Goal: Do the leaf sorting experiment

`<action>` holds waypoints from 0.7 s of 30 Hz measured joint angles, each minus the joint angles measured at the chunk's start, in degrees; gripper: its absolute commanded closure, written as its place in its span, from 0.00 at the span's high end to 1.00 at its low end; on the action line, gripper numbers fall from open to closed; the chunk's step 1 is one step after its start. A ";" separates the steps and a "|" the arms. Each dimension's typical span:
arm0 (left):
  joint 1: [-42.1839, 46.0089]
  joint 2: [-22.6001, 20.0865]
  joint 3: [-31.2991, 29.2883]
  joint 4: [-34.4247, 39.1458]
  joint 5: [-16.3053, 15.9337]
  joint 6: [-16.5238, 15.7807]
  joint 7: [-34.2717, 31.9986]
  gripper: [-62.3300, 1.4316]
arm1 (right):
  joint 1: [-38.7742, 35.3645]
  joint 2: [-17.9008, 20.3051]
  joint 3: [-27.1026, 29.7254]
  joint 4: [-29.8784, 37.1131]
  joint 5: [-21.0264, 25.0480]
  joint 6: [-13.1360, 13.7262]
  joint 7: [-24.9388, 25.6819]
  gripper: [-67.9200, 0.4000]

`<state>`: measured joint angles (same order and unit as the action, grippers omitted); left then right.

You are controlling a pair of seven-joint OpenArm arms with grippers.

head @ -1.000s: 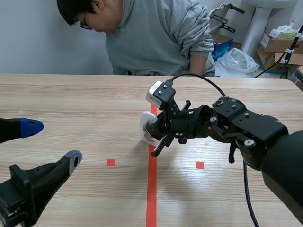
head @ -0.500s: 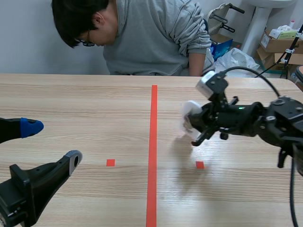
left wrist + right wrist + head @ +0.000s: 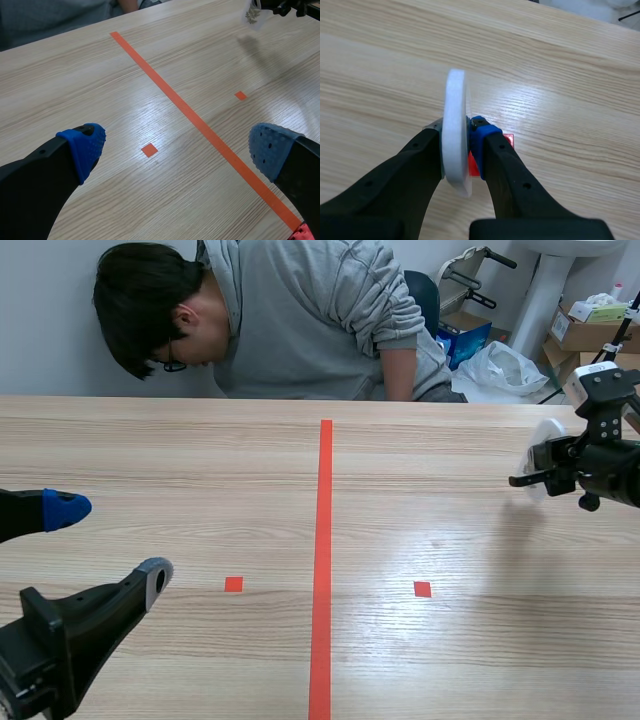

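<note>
The left jaws hang spread wide over the bench point(image 3: 150, 75), nothing between them. Ahead of them, room lies open on both sides of the red tape line point(image 3: 322, 540). The right jaws pinch a white disc point(image 3: 455, 145) on edge, aloft near the bench's right edge. Sorting looks barely begun. A person point(image 3: 300, 320) leans over the far edge.

I can read nothing: no legible writing on the white dish point(image 3: 455, 150) in my right gripper point(image 3: 459, 127), and the labels on the cardboard boxes point(image 3: 592, 330) past the bench's far right corner are too small.
</note>
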<state>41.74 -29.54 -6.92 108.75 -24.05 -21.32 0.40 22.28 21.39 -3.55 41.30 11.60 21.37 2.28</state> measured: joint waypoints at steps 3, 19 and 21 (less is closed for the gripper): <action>0.00 0.02 0.00 0.00 0.00 -0.02 0.00 0.98 | 4.39 -1.31 0.00 -6.32 -0.13 -0.66 0.92 0.03; 0.00 0.00 0.00 0.00 0.00 -0.02 0.20 0.98 | 10.82 -7.91 0.00 -15.28 -3.54 -13.31 3.45 0.03; 0.00 0.02 0.00 0.00 0.00 0.00 0.20 0.98 | 10.29 -7.48 -0.02 -15.28 -3.67 -15.30 3.54 0.03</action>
<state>41.74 -29.52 -6.92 108.75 -24.05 -21.32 0.60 32.58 13.91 -3.57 26.02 7.92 6.07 5.82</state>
